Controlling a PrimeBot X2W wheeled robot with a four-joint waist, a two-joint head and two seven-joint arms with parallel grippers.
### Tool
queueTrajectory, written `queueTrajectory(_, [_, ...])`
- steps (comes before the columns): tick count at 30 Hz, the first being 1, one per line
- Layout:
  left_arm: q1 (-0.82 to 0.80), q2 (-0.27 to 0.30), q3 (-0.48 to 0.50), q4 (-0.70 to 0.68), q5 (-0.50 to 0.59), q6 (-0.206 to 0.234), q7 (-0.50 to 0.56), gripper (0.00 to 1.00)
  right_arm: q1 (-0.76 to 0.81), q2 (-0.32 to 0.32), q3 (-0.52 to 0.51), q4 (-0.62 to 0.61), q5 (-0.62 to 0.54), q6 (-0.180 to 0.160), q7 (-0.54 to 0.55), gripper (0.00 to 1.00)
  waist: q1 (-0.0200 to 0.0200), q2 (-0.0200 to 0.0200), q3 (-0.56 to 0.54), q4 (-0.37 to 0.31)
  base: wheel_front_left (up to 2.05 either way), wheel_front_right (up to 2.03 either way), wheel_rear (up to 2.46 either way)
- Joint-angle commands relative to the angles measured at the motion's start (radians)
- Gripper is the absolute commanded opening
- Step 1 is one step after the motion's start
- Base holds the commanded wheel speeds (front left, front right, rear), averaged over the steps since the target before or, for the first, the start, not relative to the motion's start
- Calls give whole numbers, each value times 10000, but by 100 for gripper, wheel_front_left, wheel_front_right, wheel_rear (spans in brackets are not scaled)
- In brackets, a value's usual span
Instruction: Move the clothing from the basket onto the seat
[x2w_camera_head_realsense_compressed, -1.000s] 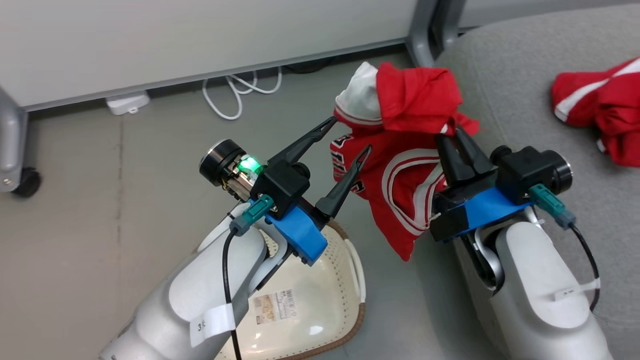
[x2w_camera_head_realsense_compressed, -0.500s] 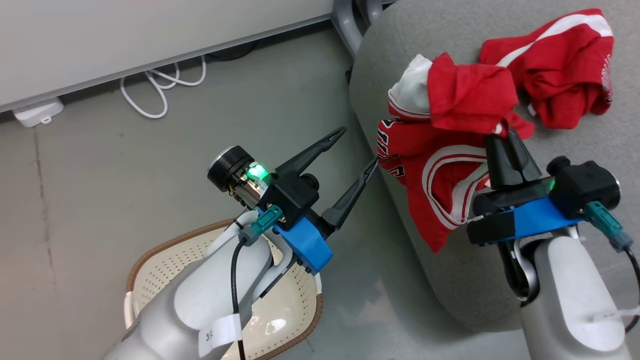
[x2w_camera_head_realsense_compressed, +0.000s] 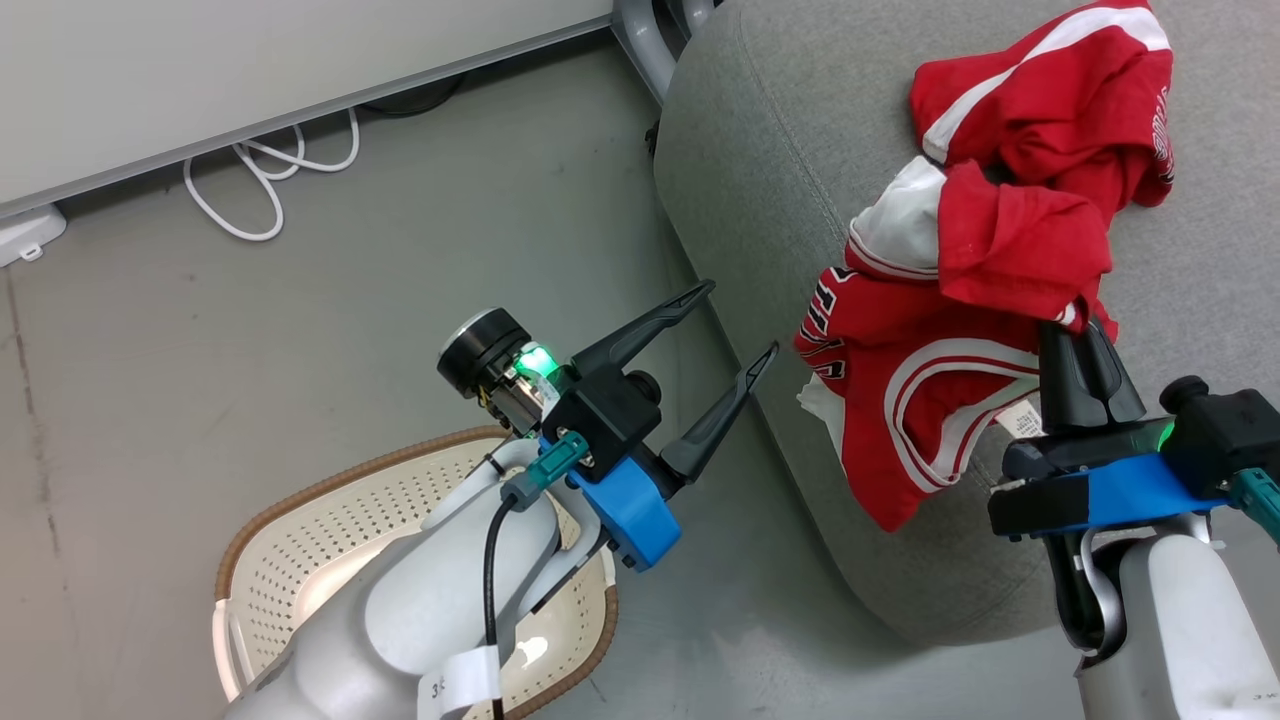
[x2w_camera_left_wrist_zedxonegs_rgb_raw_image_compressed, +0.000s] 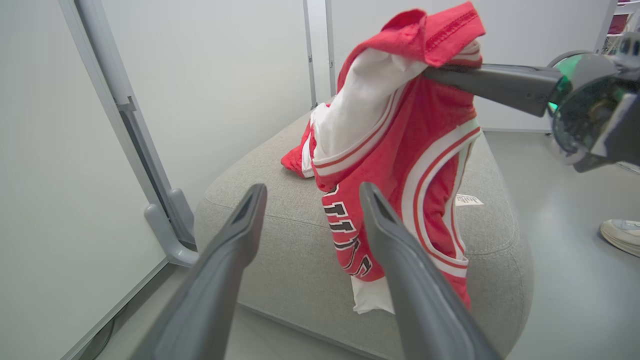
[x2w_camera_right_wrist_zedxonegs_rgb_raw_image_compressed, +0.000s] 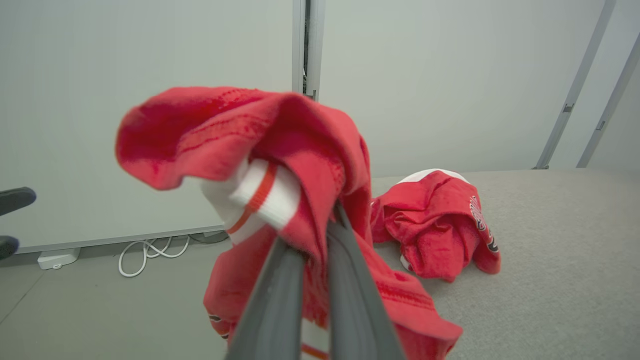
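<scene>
- Hanging from the right pincer (x2w_camera_head_realsense_compressed: 1078, 335), whose fingers are clamped tight on a bunched fold, a red jersey (x2w_camera_head_realsense_compressed: 930, 400) with white stripes dangles over the rounded near edge of the grey seat (x2w_camera_head_realsense_compressed: 780, 180).
- A second red garment (x2w_camera_head_realsense_compressed: 1060, 110) lies crumpled farther in on the seat.
- The left pincer (x2w_camera_head_realsense_compressed: 738, 318) is spread wide and grips nothing, above the floor (x2w_camera_head_realsense_compressed: 300, 350) beside the seat.
- The basket (x2w_camera_head_realsense_compressed: 300, 560) sits on the floor under the left forearm (x2w_camera_head_realsense_compressed: 420, 620).

My head camera looks steeply down on floor (x2w_camera_head_realsense_compressed: 350, 320), basket (x2w_camera_head_realsense_compressed: 290, 570) and seat (x2w_camera_head_realsense_compressed: 760, 180) edge. My left wrist camera faces the seat's side from low and near. The right one, tight against the hanging jersey (x2w_camera_right_wrist_zedxonegs_rgb_raw_image_compressed: 310, 135), looks across the seat. All three share jersey and seat.
</scene>
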Motion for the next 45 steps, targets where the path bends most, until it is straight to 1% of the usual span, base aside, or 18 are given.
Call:
queueTrajectory(1, [25, 54, -10, 15, -40, -11, -26, 100, 82, 13, -13, -63, 1, 1, -4, 0, 0, -1, -3, -10, 0, 0, 0])
queueTrajectory(5, [-91, 91, 57, -2, -52, -11, -26, 100, -107, 13, 95, -22, 54, 1, -4, 0, 0, -1, -1, -33, 0, 0, 0])
queueTrajectory(10, [-268, 141, 190, -125, 34, -11, -26, 100, -836, 13, 214, -160, 83, 1, -4, 0, 0, -1, 224, 52, 0, 0, 0])
queueTrajectory(13, [-461, 221, 245, -213, 110, -11, -26, 100, -1590, 13, 138, -257, -79, 1, -4, 0, 0, -1, 559, 146, 0, 0, 0])
queueTrajectory(17, [-769, 320, 215, -298, 212, -11, -26, 100, -3017, -69, -145, -486, -535, 1, -4, 0, 0, -1, 1222, 311, 0, 0, 0])
queueTrajectory(20, [-1076, 436, 116, -311, 266, -12, -24, 100, -4173, -397, -701, -715, -698, -1, -4, 0, 0, -1, 1840, 461, 0, 0, 0])
queueTrajectory(22, [-1322, 505, 6, -317, 310, -12, -10, 100, -5011, -761, -1251, -845, -760, -1, -4, 0, 0, -1, 2271, 585, 0, 0, 0])
queueTrajectory(25, [-1700, 595, -125, -377, 331, -12, 21, 100, -6105, -1402, -2268, -940, -746, 1, -1, 0, 0, -1, 2909, 765, 0, 0, 0])
queueTrajectory(28, [-2032, 704, -216, -456, 387, -12, 64, 100, -6883, -2306, -3136, -866, -881, -1, 1, 0, 0, -1, 3462, 895, 0, 0, 0])
queueTrajectory(31, [-2291, 810, -229, -546, 413, -12, 97, 100, -7286, -3149, -3942, -539, -751, 1, 2, 0, 0, -1, 3935, 949, 0, 0, 0])
queueTrajectory(34, [-2491, 894, -254, -669, 479, -12, 136, 100, -7375, -3772, -4507, 115, -736, 1, 1, 0, 0, -1, 4339, 986, 0, 0, 0])
queueTrajectory(35, [-2556, 939, -243, -699, 486, -12, 160, 100, -7327, -3867, -4666, 381, -751, -1, 2, 0, 0, -1, 4462, 984, 0, 0, 0])
queueTrajectory(39, [-2691, 1049, -262, -797, 497, -11, 198, 100, -6857, -4004, -5000, 1510, -1059, -1, 1, 0, 0, -1, 4816, 988, 0, 0, 0])
queueTrajectory(41, [-2760, 1088, -279, -848, 514, -10, 212, 100, -6591, -3817, -5259, 2185, -1085, -1, 2, 0, 0, -1, 4958, 1000, 0, 0, 0])
queueTrajectory(45, [-2819, 1107, -365, -884, 522, -10, 208, 100, -6228, -3556, -5292, 3283, -1215, -1, -4, 0, 0, -1, 5114, 1044, 0, 0, 0])
